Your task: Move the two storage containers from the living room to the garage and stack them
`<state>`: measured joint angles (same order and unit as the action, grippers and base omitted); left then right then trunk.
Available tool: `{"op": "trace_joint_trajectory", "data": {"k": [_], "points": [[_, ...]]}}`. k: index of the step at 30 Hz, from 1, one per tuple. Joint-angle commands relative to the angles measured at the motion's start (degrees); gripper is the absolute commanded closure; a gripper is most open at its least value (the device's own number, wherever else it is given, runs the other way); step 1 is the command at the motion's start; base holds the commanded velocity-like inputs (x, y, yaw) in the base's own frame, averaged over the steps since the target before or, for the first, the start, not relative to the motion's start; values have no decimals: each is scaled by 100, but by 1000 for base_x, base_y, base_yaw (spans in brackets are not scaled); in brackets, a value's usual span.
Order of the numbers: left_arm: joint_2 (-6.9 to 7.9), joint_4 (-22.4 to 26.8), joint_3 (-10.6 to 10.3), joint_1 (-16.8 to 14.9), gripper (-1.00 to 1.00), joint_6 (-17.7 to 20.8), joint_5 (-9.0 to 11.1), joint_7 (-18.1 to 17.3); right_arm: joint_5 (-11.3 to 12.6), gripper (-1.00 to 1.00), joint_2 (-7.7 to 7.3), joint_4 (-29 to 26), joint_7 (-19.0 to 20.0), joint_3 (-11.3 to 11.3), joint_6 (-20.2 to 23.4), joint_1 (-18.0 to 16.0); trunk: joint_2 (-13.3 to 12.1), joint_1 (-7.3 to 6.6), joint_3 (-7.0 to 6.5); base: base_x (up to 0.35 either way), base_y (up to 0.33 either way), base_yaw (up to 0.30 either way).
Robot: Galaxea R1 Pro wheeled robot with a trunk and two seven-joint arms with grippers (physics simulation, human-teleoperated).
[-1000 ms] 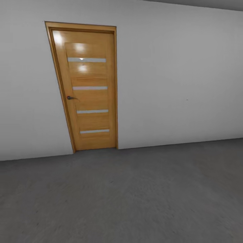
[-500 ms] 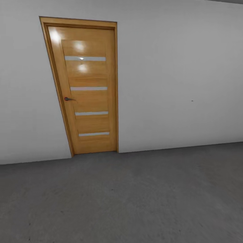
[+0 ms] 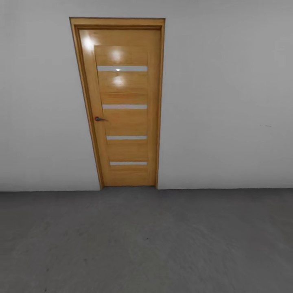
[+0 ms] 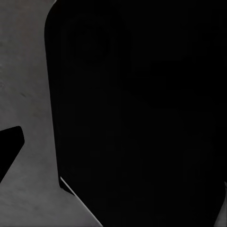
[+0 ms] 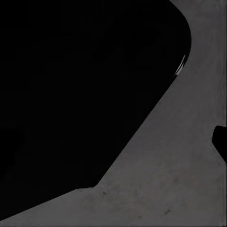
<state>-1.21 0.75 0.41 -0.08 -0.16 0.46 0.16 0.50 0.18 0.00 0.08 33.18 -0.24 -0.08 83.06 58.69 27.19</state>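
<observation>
Closed orange-wood door with four frosted horizontal strips set in a plain white wall of the garage, seen from the head camera.

The door stands shut in its wood frame, a small dark handle on its left edge, and its foot meets the rough, mottled dark grey concrete floor, which spreads from the wall toward the camera. Bright highlights sit on the upper door panel. In the left wrist view a large black rounded mass (part of the robot, too dark to identify) covers most of the picture, with grey concrete beside it; the right wrist view is alike. Whether the jaws of either arm are wide, narrow or holding anything cannot be told.
</observation>
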Motion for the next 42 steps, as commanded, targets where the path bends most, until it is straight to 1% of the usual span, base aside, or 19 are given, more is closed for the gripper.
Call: {"op": "trace_joint_trajectory", "data": {"k": [1, 19, 42], "points": [[-1, 4, 3, -1, -100, -2, 4, 2, 8, -100, 0, 0, 1, 13, -3, -1, 2, 3, 7, 322, 0, 266], [-2, 4, 3, -1, -100, -2, 5, 2, 7, -100, 0, 0, 1, 13, -3, -1, 2, 3, 53, 322, 0, 253], [7, 4, 3, -1, -100, -2, 7, 10, 3, -100, 0, 0, 1, 21, -3, -1, 2, 3, 56, 322, 0, 11]]}}
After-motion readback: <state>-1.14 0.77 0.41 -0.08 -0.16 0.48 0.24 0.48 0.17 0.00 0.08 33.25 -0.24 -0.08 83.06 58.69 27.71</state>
